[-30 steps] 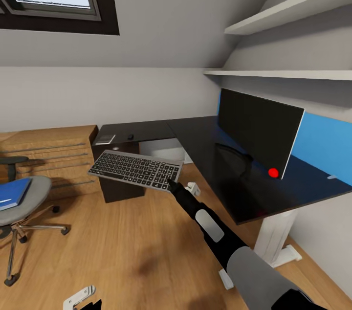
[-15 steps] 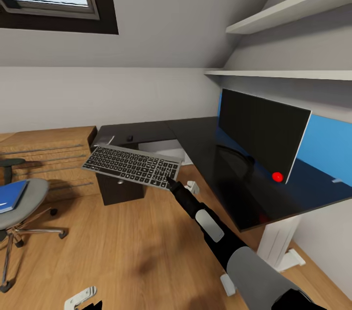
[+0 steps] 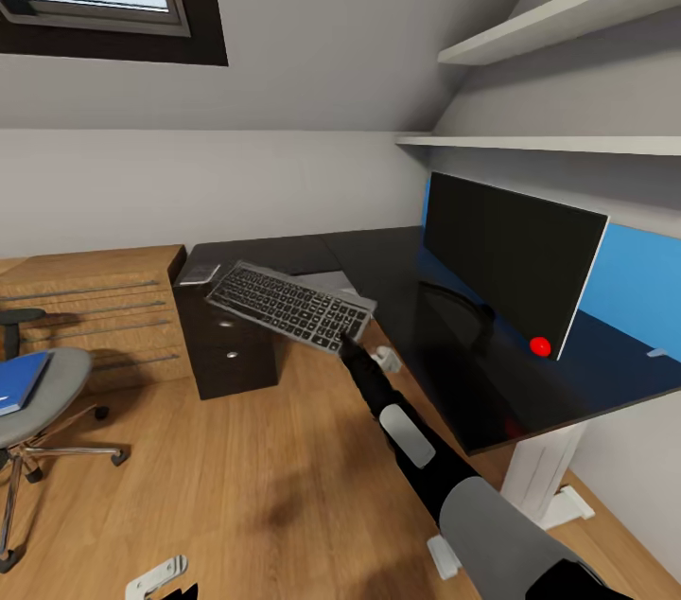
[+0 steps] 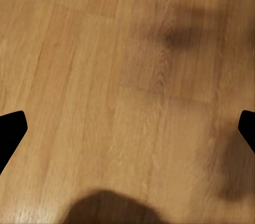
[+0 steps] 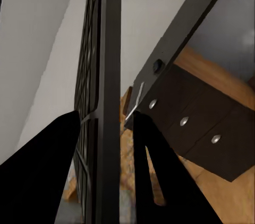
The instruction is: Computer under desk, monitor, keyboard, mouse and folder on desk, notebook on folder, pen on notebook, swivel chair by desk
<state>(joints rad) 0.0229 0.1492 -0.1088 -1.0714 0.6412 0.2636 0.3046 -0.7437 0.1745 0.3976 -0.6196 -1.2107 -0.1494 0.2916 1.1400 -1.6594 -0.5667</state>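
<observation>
My right gripper is shut on one end of the slim dark-grey keyboard and holds it tilted in the air over the near edge of the black desk. In the right wrist view the keyboard stands edge-on between the two fingers. The monitor stands upright on the desk at the right. The grey notebook lies on the desk's far left corner, with the small black mouse nearby. The blue folder rests on the swivel chair at the left. My left gripper hangs open over the wood floor.
A dark drawer unit with silver knobs sits under the desk's left end, beside a light-wood chest of drawers. White desk legs stand at the right. Shelves run above the monitor. Open floor lies between chair and desk.
The keyboard has moved right and up toward the desk and now covers the spot where the mouse showed. The view has moved slightly forward, so the chair sits further left.
</observation>
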